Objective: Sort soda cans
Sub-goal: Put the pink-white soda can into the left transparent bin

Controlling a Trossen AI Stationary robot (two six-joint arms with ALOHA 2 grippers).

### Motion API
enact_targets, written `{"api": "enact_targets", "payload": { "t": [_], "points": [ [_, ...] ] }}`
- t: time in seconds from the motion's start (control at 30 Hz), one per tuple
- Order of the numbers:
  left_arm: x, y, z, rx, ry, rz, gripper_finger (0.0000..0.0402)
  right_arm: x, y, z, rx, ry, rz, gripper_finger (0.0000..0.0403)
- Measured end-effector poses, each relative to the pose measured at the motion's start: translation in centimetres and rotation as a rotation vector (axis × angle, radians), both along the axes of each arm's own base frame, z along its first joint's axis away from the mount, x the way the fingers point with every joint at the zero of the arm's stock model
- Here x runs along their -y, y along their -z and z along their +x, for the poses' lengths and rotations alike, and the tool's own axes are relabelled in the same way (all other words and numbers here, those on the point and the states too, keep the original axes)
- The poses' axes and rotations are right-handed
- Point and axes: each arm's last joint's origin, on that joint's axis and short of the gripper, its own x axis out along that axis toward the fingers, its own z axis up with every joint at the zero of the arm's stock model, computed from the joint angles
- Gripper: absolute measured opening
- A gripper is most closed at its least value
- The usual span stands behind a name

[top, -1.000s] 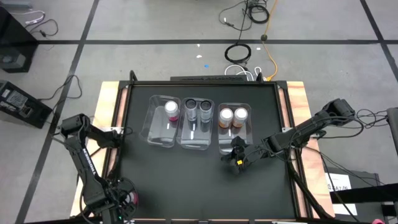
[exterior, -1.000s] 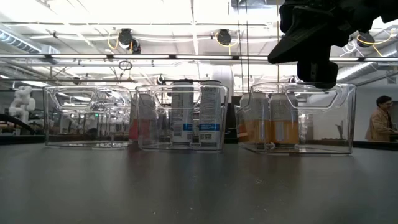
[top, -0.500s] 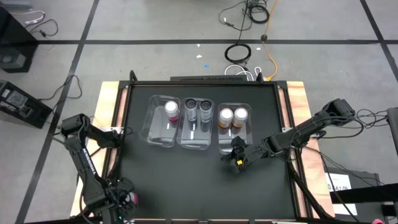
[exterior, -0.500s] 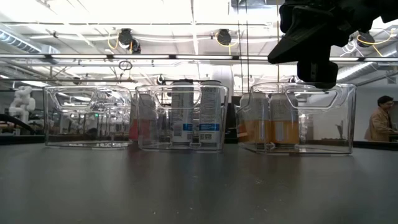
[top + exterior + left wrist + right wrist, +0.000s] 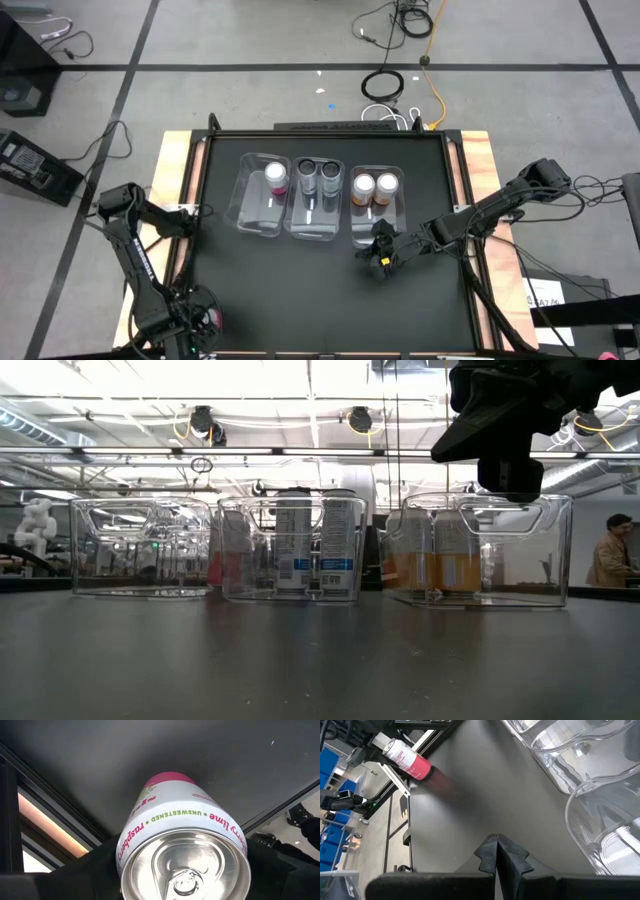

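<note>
Soda cans: five sit sorted in the bins [image 5: 262, 222] at frame centre; the last pink can [image 5: 182, 845], lower left, is clamped by the left gripper [image 5: 205, 318]. Right gripper [image 5: 497, 851] hovers closed.

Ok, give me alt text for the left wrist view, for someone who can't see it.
A pink soda can labelled raspberry lime fills the middle of the left wrist view, silver pull-tab top toward the camera, held between the left gripper's dark fingers. Behind it lie the black table and its edge rails.
</note>
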Motion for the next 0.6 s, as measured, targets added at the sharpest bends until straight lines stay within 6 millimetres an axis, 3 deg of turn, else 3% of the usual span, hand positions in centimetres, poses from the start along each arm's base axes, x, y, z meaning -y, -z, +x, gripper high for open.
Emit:
{"api": "enact_targets", "payload": {
  "t": [0.37, 0.6],
  "points": [
    [-0.2, -0.1, 0.3, -0.001, -0.035, -0.004, 0.0308, 0.0, 0.0, 0.0, 0.001, -0.008, -0.014, 0.0000],
    [-1.5, -1.6, 0.4, 0.006, -0.054, -0.017, 0.0308, 0.0, 0.0, 0.0, 0.002, -0.011, -0.020, 0.0000]
  ]
}}
